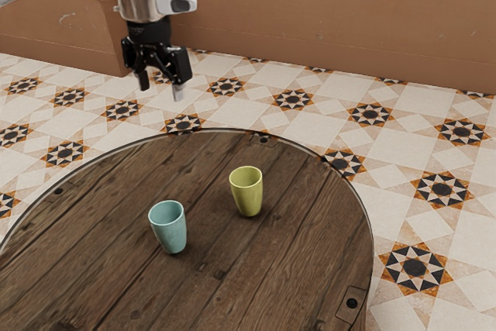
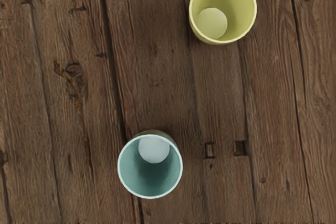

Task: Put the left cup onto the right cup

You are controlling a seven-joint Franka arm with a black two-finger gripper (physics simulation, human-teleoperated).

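Blue cup (image 1: 168, 226) stands upright on the round table (image 1: 85, 269), mouth up. It sits toward the exterior view's left, so I take it as the one to lift. Beyond it, and apart from it, the yellow cup (image 1: 246, 190) also stands upright and open, so a cup could be set down into it. Farthest back, the gripper (image 1: 160, 85) hangs high over the table, fingers spread and empty. It is well clear of both cups, probably to keep both in sight before descending.

Pincer (image 1: 160, 87) open, pointing down
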